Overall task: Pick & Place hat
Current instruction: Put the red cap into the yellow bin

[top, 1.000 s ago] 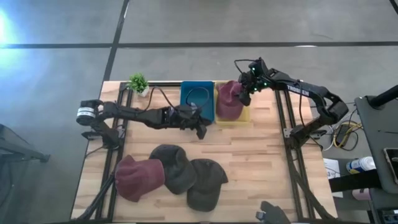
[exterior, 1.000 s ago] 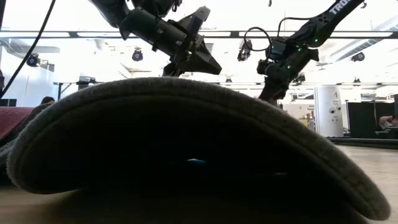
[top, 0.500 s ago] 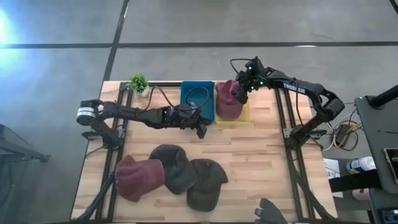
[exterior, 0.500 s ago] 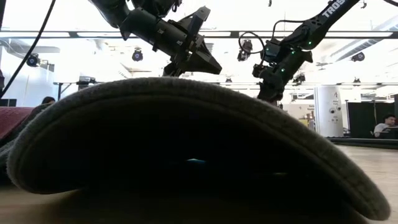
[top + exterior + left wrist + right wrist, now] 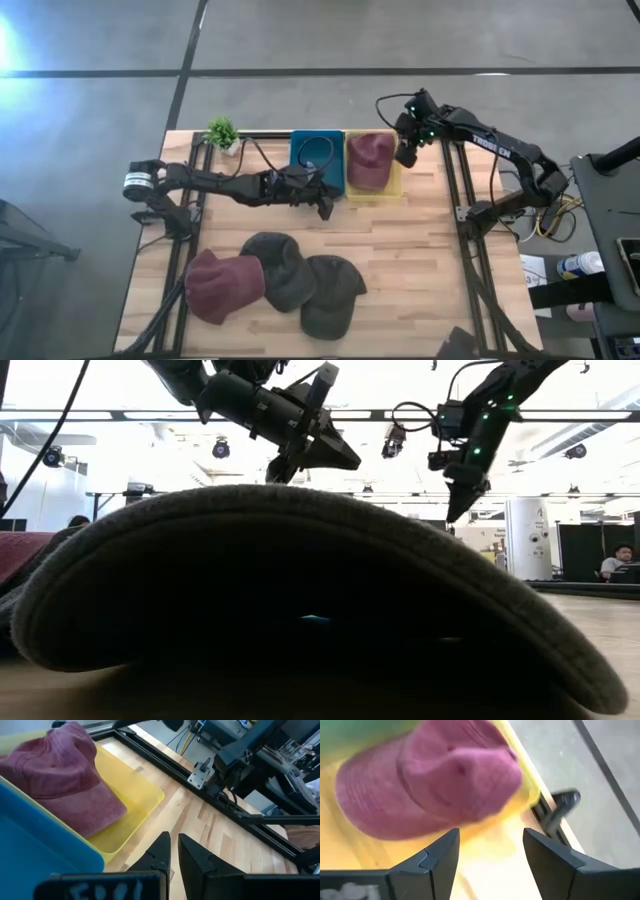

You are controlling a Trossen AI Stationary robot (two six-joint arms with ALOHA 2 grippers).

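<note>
A maroon hat (image 5: 370,160) lies in a yellow bin (image 5: 392,185) at the table's far edge, crown up; it also shows in the left wrist view (image 5: 60,780) and the right wrist view (image 5: 435,785). My right gripper (image 5: 408,152) hangs open above the bin's right rim, clear of the hat (image 5: 490,851). My left gripper (image 5: 325,207) is shut and hovers in front of a blue bin (image 5: 318,155), touching nothing (image 5: 174,851). Another maroon hat (image 5: 222,285) and two dark grey hats (image 5: 280,268) (image 5: 330,292) lie on the near part of the table.
A small potted plant (image 5: 222,132) stands at the far left corner. Black frame rails (image 5: 465,215) run along both table sides. In the low view a dark hat (image 5: 300,590) fills the foreground, with both grippers above it. Bare wood (image 5: 400,250) lies between the bins and the hats.
My right gripper has let go of the maroon hat, risen and moved toward the table's right edge, off the yellow bin. The hat, bunched under the fingers before, now lies spread in the bin. The left arm has kept still.
</note>
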